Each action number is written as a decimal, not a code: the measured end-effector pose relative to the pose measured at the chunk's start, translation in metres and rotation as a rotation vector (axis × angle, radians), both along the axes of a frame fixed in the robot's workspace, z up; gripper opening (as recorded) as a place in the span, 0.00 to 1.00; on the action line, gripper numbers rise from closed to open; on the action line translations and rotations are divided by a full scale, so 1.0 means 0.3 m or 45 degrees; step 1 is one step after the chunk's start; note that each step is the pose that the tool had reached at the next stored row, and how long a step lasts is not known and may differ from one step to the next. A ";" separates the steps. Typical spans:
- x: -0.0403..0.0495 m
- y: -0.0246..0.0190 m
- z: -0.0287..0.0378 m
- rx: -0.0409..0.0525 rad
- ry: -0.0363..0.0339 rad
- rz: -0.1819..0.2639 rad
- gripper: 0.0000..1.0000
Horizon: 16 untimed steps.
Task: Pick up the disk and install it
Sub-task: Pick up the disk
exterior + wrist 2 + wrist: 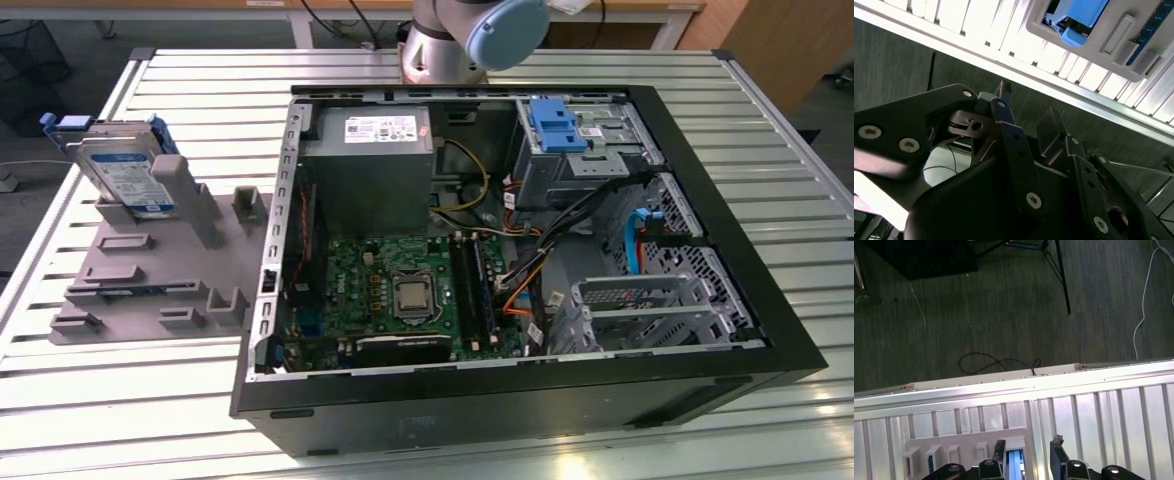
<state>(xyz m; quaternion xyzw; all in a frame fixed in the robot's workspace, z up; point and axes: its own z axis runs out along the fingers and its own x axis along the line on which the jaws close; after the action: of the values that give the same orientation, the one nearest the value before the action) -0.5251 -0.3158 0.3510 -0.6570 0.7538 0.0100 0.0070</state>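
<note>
Exterior view: disk point(120, 178) stands tilted at 9 o'clock of the case point(521, 400). First wrist view: claw point(1028, 447) spread, empty, facing it.

On the slatted metal tabletop point(120, 400) lies an open black computer case point(507, 405), with a green motherboard point(400, 290) at seven o'clock inside, a grey power supply point(367, 170) at eleven, a ribbed blue latch point(558, 125) at one, and a grey moulded stand point(147, 285) outside at nine o'clock.
</note>
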 end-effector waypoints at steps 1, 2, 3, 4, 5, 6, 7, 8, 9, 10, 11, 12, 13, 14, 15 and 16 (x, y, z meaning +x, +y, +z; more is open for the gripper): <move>0.003 -0.001 0.000 0.000 0.0002 0.000 0.47; 0.009 -0.002 0.000 0.000 0.0000 0.000 0.47; 0.016 -0.002 0.000 0.000 0.0002 0.000 0.47; 0.022 -0.002 0.000 0.000 0.0001 0.000 0.47; 0.030 -0.003 0.000 0.000 0.0000 0.000 0.47; 0.038 -0.003 0.000 0.000 0.0000 0.000 0.47; 0.047 -0.003 0.000 0.000 0.0002 0.000 0.47; 0.056 -0.003 0.000 0.000 0.0001 0.000 0.47; 0.062 -0.003 0.000 0.000 0.0000 0.000 0.47; 0.066 -0.003 0.000 0.000 0.0000 0.000 0.47; 0.066 -0.003 0.000 0.000 0.0000 0.000 0.47; 0.066 -0.003 0.000 0.000 0.0000 0.000 0.47; 0.066 -0.003 0.000 0.000 0.0000 0.000 0.47; 0.066 -0.003 0.000 0.000 0.0000 0.000 0.47; 0.066 -0.003 0.000 0.000 0.0001 0.000 0.47; 0.066 -0.003 0.000 0.000 0.0002 0.000 0.47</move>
<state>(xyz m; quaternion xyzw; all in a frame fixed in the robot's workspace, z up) -0.5052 -0.3166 0.3510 -0.6570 0.7538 0.0101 0.0070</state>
